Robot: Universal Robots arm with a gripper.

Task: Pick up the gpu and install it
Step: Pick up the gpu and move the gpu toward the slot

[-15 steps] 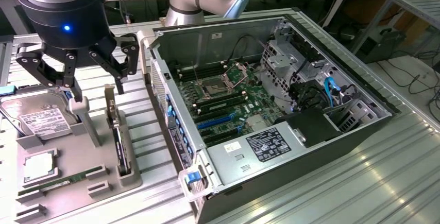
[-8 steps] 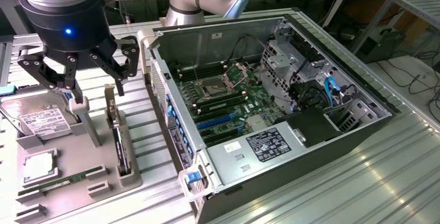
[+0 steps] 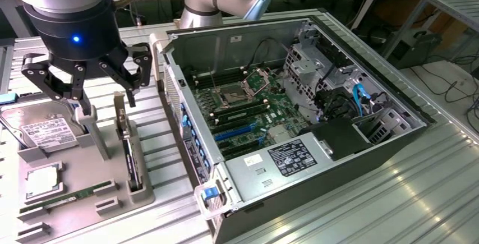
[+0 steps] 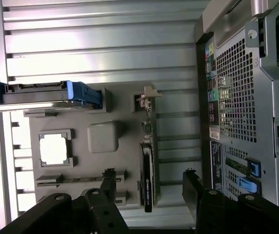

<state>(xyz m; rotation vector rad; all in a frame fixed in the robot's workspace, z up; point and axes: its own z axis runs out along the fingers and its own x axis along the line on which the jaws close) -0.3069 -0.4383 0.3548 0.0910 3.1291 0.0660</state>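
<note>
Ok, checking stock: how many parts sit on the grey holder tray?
4: boxy silver hard drive at the far end, square silver processor chip in the middle, narrow green memory stick nearest, thin black gpu card on edge beside the computer case. None looks hidden.

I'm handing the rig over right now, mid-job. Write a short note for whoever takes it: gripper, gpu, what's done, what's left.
Gripper: open, holding nothing, hovering over the grey tray. In the wrist view the gpu lines up between its fingers.
Gpu: standing on edge in its tray slot, beside the open computer case.
Done: gripper is lined up above the gpu.
Left: gpu not yet gripped, lifted or installed in the case.
</note>
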